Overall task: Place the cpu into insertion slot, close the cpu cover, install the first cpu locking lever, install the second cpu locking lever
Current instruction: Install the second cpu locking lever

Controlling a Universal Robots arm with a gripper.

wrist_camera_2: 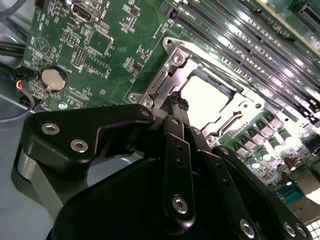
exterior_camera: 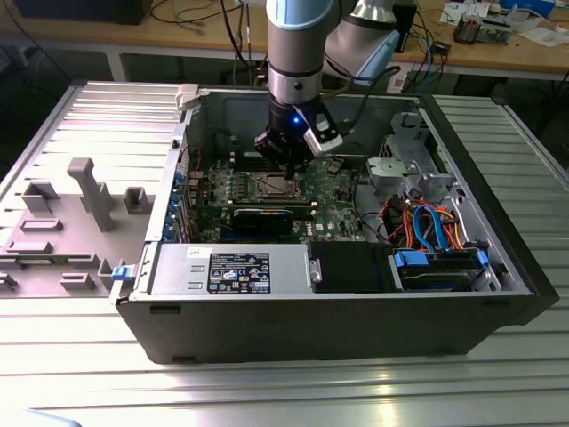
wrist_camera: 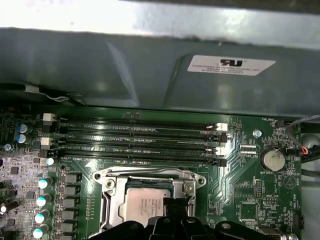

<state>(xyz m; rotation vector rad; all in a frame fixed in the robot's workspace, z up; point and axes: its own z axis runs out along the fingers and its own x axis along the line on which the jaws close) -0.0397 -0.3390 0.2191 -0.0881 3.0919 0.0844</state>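
Gripper point(wrist_camera_2: 179, 102) fingers pressed together, holding nothing, hovering at frame point(wrist_camera_2: 172, 60) edge; chip point(wrist_camera_2: 207, 97) sitting inside socket point(wrist_camera: 150, 197).

Silvery cpu point(wrist_camera: 145, 206) lying flat in insertion slot point(wrist_camera_2: 212, 102), cpu cover point(wrist_camera: 150, 176) closed over it

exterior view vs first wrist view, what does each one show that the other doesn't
The exterior view alone takes in the whole open computer case, the power supply box along its near wall, the blue and orange cables toward that view's right, and the grey fixture blocks outside the case. The first wrist view alone shows the coin cell battery and the white label on the case wall. Both show the green motherboard, the memory slots, and the cpu cover over the cpu, with the gripper just above it.
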